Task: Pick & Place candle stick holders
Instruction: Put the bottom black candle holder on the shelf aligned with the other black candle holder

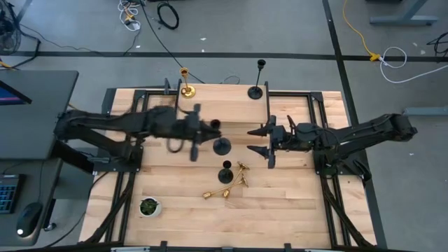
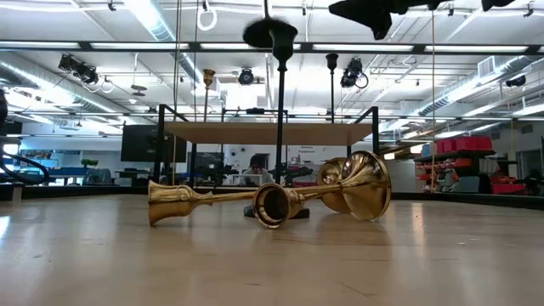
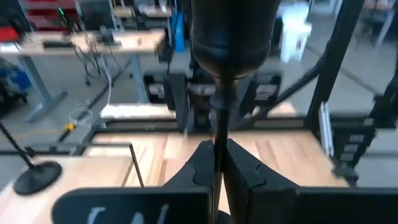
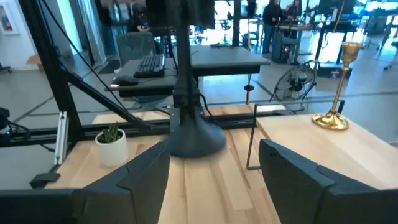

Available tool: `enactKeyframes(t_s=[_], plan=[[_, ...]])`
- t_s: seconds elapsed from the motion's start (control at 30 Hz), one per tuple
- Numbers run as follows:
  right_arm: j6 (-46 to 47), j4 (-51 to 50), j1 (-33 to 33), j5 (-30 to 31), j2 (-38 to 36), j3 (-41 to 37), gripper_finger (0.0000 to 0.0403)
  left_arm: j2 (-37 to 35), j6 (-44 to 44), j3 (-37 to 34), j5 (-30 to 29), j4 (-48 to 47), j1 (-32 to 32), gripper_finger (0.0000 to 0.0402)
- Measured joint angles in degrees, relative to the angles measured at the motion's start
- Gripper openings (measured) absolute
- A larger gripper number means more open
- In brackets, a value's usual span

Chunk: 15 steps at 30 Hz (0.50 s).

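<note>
Above the table, left tool point(image 3: 216, 165) grips black holder point(image 3: 231, 37).

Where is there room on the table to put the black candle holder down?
Bare wood lies between the white plant pot and the fallen gold holders, and along the table's near right side. It's crowded mid-table, around the standing black holder.

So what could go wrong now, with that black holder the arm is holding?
The left gripper pinches the black holder only by its thin stem, so it might tilt or slip. The open right gripper sits close beside it, so the two could bump. Two gold holders lie on their sides by a standing black one; a low pass might knock or roll them.
</note>
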Motion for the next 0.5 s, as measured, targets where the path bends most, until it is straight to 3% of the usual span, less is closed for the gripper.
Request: enactKeyframes(t_s=[0.2, 0.5], plan=[[-3.9, 6.7, 0.0, 4.9, 4.5, 0.0, 0.0248, 8.6, 0.6, 5.5, 8.3, 0.2, 3.6, 0.0013], [-5.5, 12.7, 0.0, 5.4, 6.2, 0.0, 0.0248, 14.1, 0.9, 10.5, 10.9, 0.2, 4.7, 0.0013]])
